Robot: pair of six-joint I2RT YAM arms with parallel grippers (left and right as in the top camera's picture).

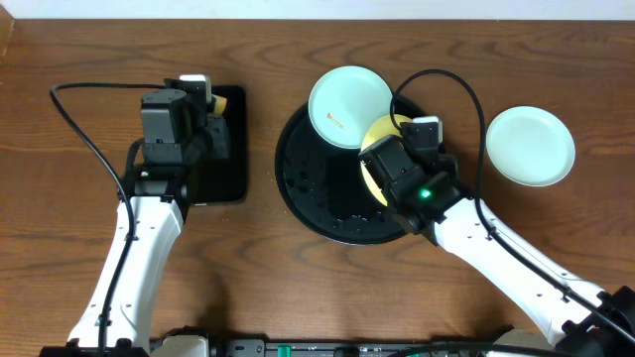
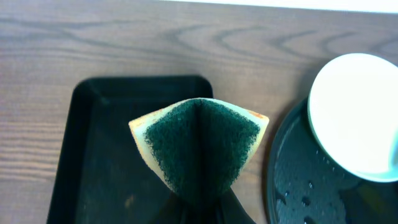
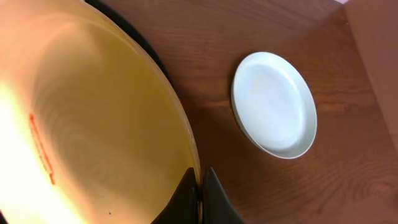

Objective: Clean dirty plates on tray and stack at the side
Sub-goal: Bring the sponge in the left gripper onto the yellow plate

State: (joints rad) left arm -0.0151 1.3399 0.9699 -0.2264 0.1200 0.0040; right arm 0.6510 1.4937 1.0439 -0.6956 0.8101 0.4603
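Overhead: right gripper (image 3: 199,186) clamps the yellow plate (image 1: 382,128), three o'clock from the sponge (image 2: 199,140) the left gripper (image 2: 202,210) pinches.

My overhead looks straight down on the whole table (image 1: 298,283), and both close-up wrist cams catch the tray (image 1: 303,183) rim.

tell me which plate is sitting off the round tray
The plain mint-blue plate on the table right of the tray; the smudged mint-blue plate and the yellow plate are over it.
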